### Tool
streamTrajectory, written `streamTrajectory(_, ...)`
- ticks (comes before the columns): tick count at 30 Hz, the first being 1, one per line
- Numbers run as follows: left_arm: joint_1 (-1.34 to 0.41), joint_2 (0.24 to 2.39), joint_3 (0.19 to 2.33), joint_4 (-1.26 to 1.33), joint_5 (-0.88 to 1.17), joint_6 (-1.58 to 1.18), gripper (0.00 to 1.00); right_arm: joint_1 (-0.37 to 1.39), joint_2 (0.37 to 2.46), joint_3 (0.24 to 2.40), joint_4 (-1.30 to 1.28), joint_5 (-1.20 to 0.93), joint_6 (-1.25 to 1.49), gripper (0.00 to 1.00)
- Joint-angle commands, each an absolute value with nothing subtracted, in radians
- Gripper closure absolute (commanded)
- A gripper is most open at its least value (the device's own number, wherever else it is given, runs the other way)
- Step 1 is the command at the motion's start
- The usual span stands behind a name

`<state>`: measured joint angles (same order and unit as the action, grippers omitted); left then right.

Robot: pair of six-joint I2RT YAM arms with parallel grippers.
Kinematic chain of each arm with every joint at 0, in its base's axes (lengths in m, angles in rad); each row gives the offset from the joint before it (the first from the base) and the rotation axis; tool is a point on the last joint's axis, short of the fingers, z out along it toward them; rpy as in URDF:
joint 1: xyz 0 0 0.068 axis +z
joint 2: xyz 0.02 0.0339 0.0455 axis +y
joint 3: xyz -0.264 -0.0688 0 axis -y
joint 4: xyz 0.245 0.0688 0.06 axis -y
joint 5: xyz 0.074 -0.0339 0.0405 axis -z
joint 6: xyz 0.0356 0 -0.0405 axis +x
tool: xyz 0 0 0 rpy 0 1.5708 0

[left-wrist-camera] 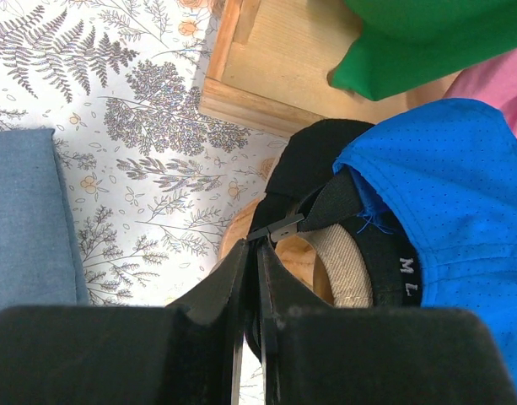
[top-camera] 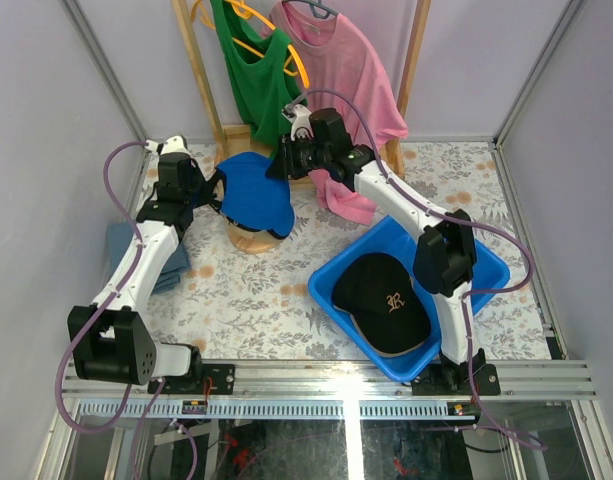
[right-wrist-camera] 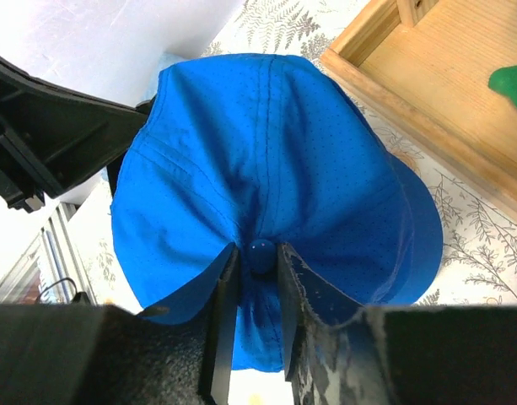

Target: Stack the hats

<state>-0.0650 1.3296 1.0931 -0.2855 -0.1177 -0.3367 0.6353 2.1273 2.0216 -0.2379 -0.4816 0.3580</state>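
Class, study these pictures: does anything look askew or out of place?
The blue cap sits skewed on the wooden stand: in the left wrist view its black back strap and tan inner band poke out under its edge. A lettered black cap lies apart in the blue bin.

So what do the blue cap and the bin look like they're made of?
The blue cap: matte synthetic fabric, probably polyester; rows of tiny pinholes and stitched seams show. The bin: likely rigid plastic; smooth blue walls with a slight sheen and a moulded rim.
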Motion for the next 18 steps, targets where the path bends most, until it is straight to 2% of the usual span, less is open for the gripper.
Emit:
streamTrajectory(1, -0.062, 1.334, 1.086, -0.319, -0.182, -0.335, 0.95, 0.653, 2.071, 1.974, -0.204, -0.474, 0.351, 0.75)
streamTrajectory(4, -0.062, 1.342, 1.106, -0.349, -0.219, -0.345, 0.95, 0.656, 2.042, 1.953, -0.194, -0.444, 0.343, 0.77)
streamTrajectory(18, -0.062, 1.398, 1.198, -0.481, -0.317, -0.363, 0.94, 0.715, 2.01, 1.997, -0.306, -0.315, 0.301, 0.77)
